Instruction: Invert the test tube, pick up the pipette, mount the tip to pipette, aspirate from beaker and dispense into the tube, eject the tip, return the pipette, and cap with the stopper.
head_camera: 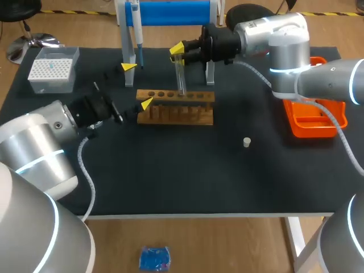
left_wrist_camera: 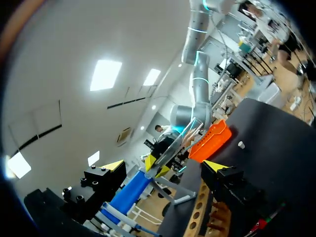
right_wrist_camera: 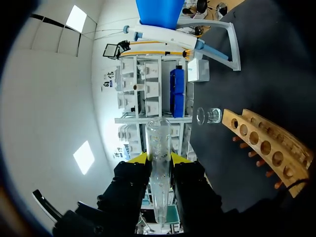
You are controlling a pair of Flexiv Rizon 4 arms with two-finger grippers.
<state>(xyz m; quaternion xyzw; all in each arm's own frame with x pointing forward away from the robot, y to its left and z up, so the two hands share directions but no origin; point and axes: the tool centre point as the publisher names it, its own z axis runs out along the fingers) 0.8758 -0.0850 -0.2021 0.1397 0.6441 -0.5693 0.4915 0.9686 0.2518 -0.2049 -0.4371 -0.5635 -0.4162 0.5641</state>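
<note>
Test tube [head_camera: 181,79] clamped in right claw [head_camera: 177,52] above rack [head_camera: 176,108], left claw [head_camera: 138,85] apart

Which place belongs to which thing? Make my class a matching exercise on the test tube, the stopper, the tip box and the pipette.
Things:
1. test tube
2. stopper
3. tip box
4. pipette

Places:
A. hanging on the stand at the back
B. between the fingers of the right gripper
C. alone on the table, right of the wooden rack
D. at the table's far left corner

Pairs: 1-B, 2-C, 3-D, 4-A
</note>
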